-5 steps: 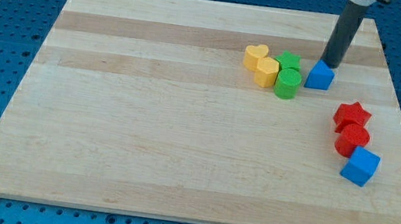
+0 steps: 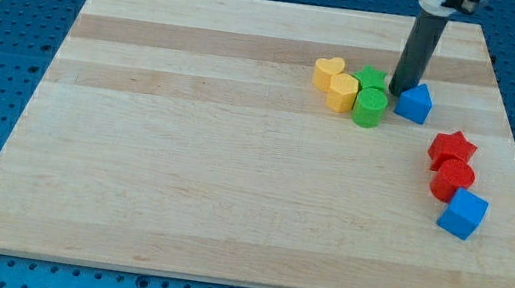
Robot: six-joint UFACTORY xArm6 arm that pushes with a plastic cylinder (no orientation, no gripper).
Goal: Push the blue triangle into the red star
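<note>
The blue triangle (image 2: 415,103) lies on the wooden board's upper right part. The red star (image 2: 452,148) lies below and to the right of it, a short gap apart. My tip (image 2: 399,90) rests on the board at the triangle's upper left edge, touching or nearly touching it, between the triangle and the green blocks.
A green star (image 2: 372,78) and green cylinder (image 2: 370,107) sit just left of my tip, with a yellow heart and a yellow hexagon further left. A red cylinder (image 2: 453,179) and a blue cube (image 2: 463,213) sit below the red star. The board's right edge (image 2: 514,150) is close.
My tip moved left, from above the blue triangle to its upper left side. The triangle shifted slightly to the right.
</note>
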